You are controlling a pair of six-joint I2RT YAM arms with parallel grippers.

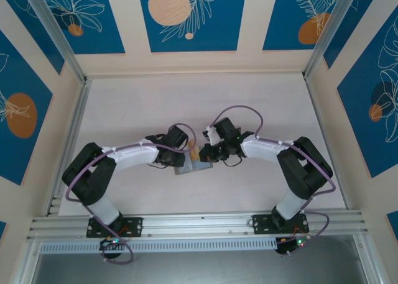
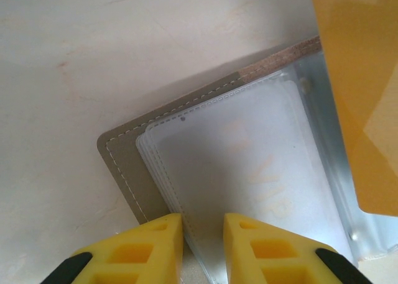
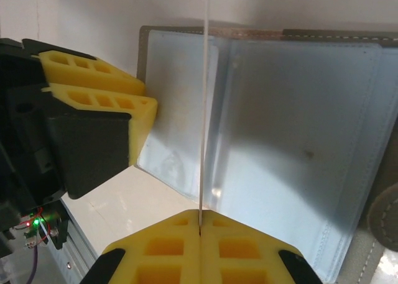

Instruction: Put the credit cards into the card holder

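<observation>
Yellow-orange plastic, the credit card (image 3: 203,110) sits edge-on in the right gripper's (image 3: 200,229) tightly closed jaws above the open card holder (image 2: 124,166) on the worktop (image 1: 261,104), over whose clear sleeves (image 2: 242,172) the left gripper's (image 2: 203,234) jaws stand part open; misaligned, the card could miss its pocket.

text: faint "VIP" | on: card (image 2: 267,184) inside clear sleeve (blurred)

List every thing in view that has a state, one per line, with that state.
card holder: lying open on the table, clear sleeves exposed.
clear sleeves: one stack lying under the left gripper's part-open jaws.
yellow card: held on edge above the sleeves, not yet inserted.
left gripper: part open over the sleeve stack.
right gripper: shut on the yellow card.
</observation>
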